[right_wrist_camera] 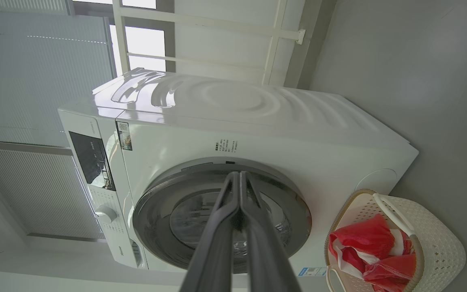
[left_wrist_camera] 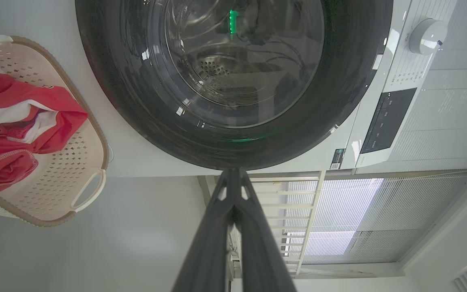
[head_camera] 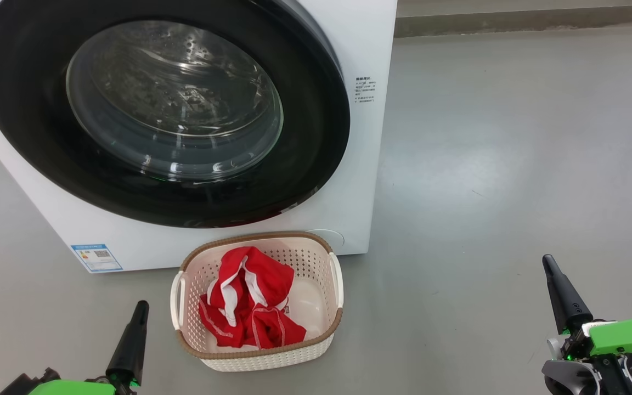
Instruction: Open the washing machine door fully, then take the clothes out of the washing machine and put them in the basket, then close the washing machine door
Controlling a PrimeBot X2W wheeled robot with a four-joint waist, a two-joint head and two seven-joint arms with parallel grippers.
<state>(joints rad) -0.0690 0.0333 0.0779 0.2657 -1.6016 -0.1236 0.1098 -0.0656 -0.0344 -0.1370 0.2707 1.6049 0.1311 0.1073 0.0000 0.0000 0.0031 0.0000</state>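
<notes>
Washing machine [head_camera: 371, 164] looks sorted: the door [head_camera: 162, 109] sits flush, so I'd call it closed. The basket [head_camera: 255, 237] just in front holds the red clothes [head_camera: 250, 307]. My left gripper [head_camera: 139, 312] and right gripper [head_camera: 551, 269] are both pinched closed with nothing in them. I reckon the job's done, maybe just a latch check next.

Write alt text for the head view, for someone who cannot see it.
A cream perforated plastic basket with a brown rim holds bright red garments with white trim, before a white front-loading washing machine whose round glossy black door is closed. The left gripper and right gripper sit shut at the lower corners.
</notes>
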